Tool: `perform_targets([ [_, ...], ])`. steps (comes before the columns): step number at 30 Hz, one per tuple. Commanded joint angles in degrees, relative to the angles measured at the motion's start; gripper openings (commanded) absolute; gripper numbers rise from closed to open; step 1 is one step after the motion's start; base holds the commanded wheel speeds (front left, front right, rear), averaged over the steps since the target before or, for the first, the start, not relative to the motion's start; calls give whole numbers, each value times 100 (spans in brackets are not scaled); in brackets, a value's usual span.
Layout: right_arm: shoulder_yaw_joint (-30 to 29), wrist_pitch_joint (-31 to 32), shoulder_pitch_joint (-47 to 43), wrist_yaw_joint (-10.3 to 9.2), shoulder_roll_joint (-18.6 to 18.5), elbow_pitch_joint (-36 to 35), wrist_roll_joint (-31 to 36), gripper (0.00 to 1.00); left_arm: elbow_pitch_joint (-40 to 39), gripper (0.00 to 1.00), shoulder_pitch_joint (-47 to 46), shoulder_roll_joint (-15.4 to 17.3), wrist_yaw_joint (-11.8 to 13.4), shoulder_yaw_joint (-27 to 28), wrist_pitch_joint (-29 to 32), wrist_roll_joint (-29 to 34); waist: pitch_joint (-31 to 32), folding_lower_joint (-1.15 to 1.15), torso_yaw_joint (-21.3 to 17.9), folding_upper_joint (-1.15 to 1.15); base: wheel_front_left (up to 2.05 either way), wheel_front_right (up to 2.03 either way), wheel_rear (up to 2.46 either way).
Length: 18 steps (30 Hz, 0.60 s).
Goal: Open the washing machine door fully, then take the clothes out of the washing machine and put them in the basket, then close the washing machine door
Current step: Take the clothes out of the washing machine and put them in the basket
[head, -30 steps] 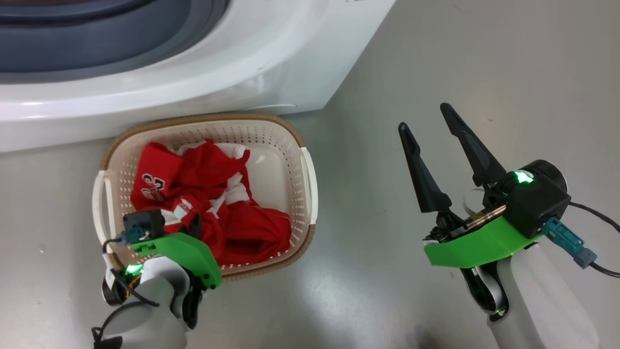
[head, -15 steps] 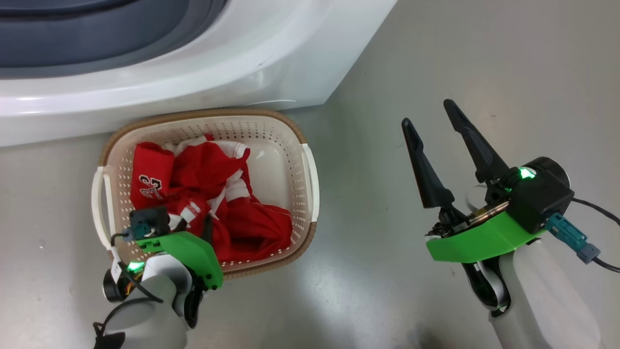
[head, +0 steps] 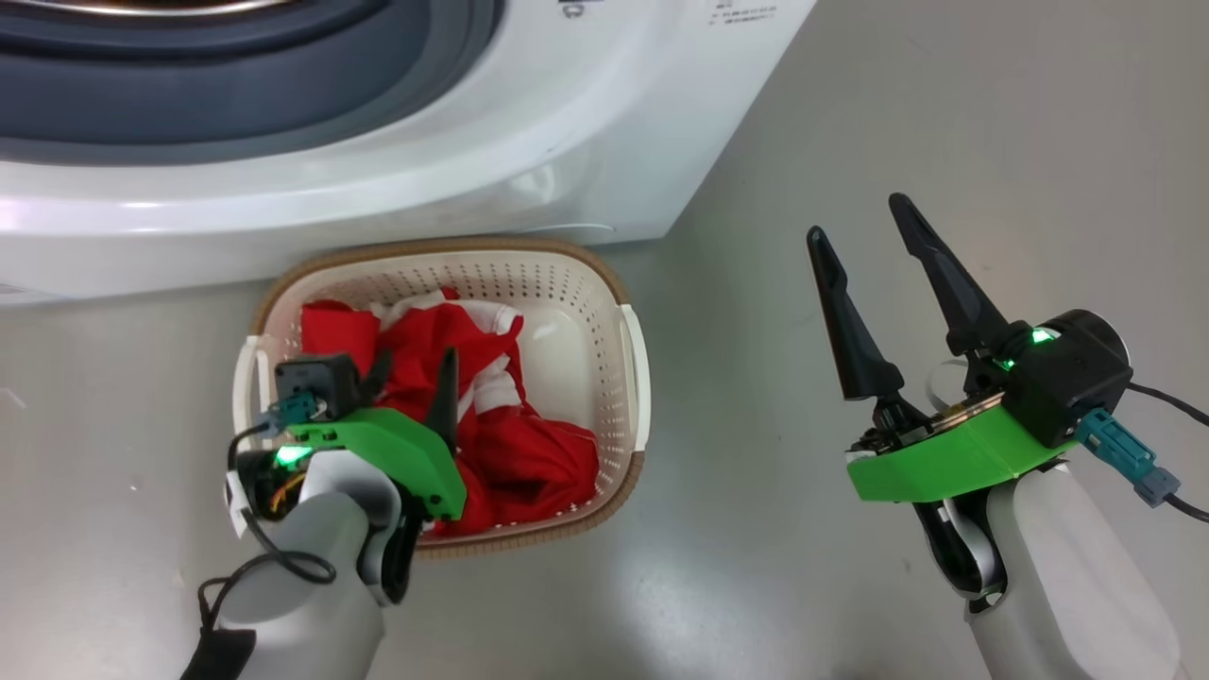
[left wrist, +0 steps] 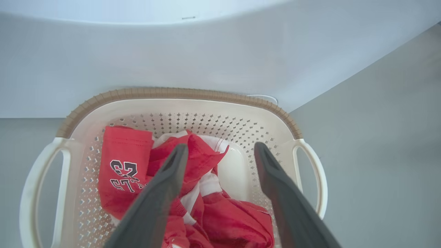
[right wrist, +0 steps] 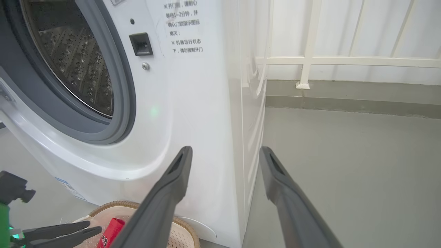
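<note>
Clothes [left wrist: 234, 220] lie in the basket [left wrist: 179, 93], set just before the washing machine [head: 472, 179] for a short drop; our left gripper [left wrist: 220, 148] above and right gripper [head: 858, 219] aside show fingers [left wrist: 162, 196] spread, empty.

The smooth grey floor [head: 850, 113] is carrying two things here. The big white washing machine [head: 378, 208] is standing at the back, and the basket [head: 444, 247] is sitting right in front of it, far rim just beside the machine's base. Can't tell if they're touching.
</note>
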State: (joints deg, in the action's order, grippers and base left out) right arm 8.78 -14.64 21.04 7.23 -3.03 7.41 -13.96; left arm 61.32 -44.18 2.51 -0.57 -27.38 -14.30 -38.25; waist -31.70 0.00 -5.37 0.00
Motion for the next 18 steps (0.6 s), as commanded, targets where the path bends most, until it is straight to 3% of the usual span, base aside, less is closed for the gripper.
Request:
perform_targets([
  [1,70,-36,-150,25,15,-98,62,100,-372,100,264,192,28,234,-69,202,163,0,101,0,0,0,0],
  [18,-265,-36,-439,25,15,203,256,100,-3072,100,1654,105,260,1422,-69,1482,1036,0,407,0,0,0,0],
])
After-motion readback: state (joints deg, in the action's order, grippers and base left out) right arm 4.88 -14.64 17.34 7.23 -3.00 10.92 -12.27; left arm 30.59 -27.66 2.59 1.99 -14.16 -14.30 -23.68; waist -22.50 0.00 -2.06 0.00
